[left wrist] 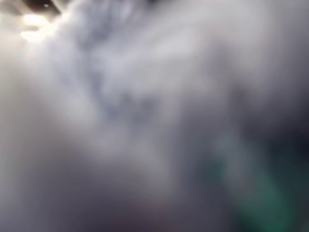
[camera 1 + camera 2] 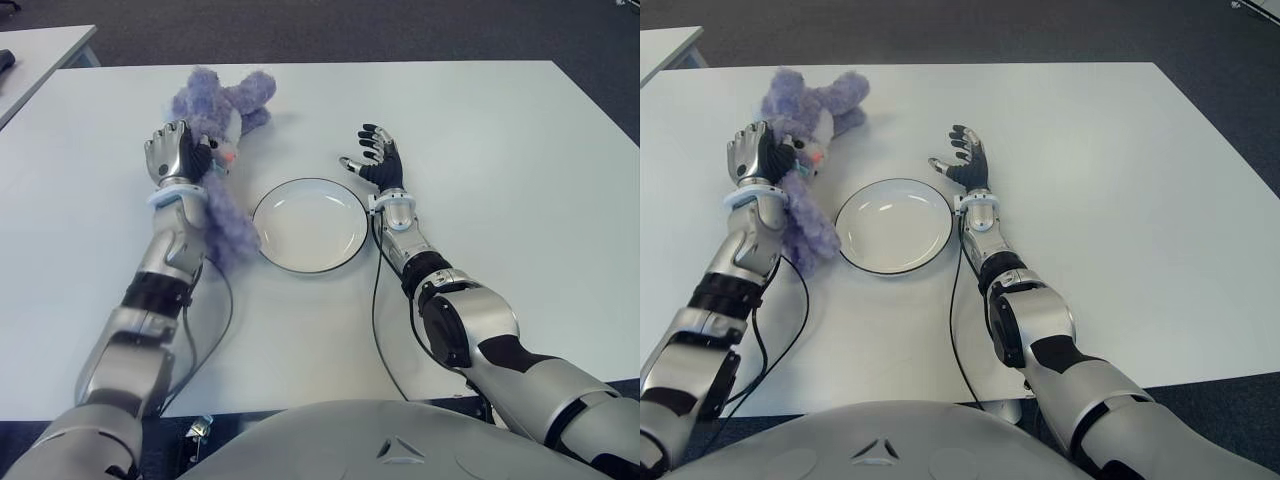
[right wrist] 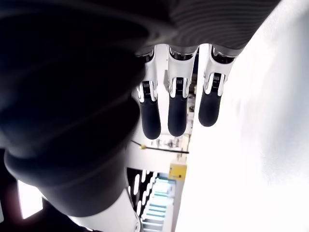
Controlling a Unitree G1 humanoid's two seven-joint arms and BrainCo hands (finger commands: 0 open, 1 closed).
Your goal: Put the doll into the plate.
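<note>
Count: I see one doll (image 2: 215, 120), one plate (image 2: 308, 225), two hands, and one white surface (image 2: 500, 150) carrying them all.
Doll: purple and fluffy, lying on the surface just to my left of the plate, not in it; its legs point toward the far edge and its long ears trail back along my left forearm.
Left hand: my left hand (image 2: 172, 152) is curled down over the doll's head end and looks closed on it; the left wrist view is filled with blurred fur, so I can't make out the individual fingers there.
Right hand: my right hand (image 2: 375, 160) shows just beyond the plate's right rim, fingers (image 3: 176, 113) spread and holding nothing.
Plate: white, round, empty, between my two forearms and touching neither hand.
Edges: the doll sits near the far edge on the left side; the plate is around the middle, well away from every edge.
Open room: the right half of the surface is bare, as is the near strip in front of the plate.
Beyond: a second table corner (image 2: 40, 50) shows at far left, apart from mine.
</note>
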